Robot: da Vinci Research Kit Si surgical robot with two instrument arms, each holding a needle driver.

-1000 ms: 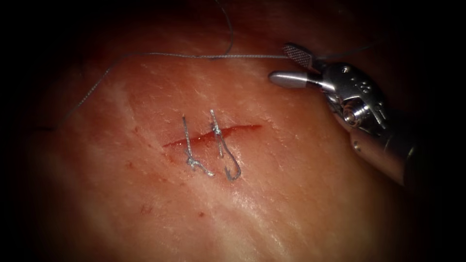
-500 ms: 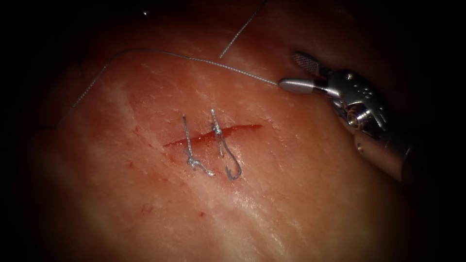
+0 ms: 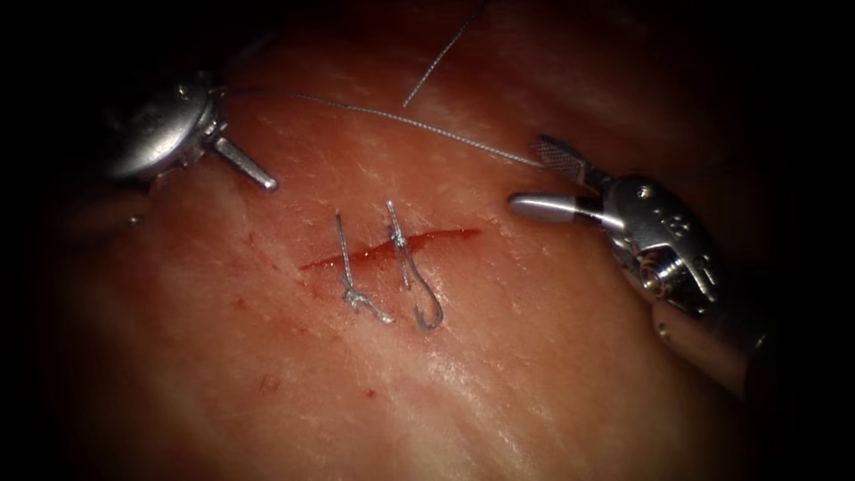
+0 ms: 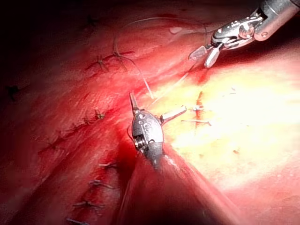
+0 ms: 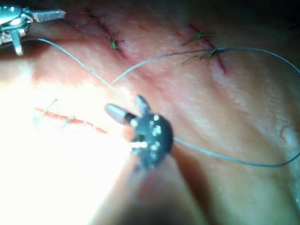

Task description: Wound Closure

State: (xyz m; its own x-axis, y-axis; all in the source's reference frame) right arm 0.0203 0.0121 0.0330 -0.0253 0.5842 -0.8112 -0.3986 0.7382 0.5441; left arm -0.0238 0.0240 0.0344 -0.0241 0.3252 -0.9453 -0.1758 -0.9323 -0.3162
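The cut runs across the tissue. Two knotted stitches cross its left half, and their cut tails lie below it. My left tool is at the upper left of the cut, jaws open and holding nothing. My right tool is to the right of the cut, also open and holding nothing. A thread stretches from beside the left tool to the gap between the right tool's jaws. A second strand rises to the top edge.
Older stitched cuts mark the tissue beyond this cut. Small red fluid spots dot the tissue below and left of the cut. Slack thread trails behind the right tool.
The left tool has come in from the upper left. The right tool has moved down, still open. The thread's left part lies about where it was, now partly hidden by the left tool.
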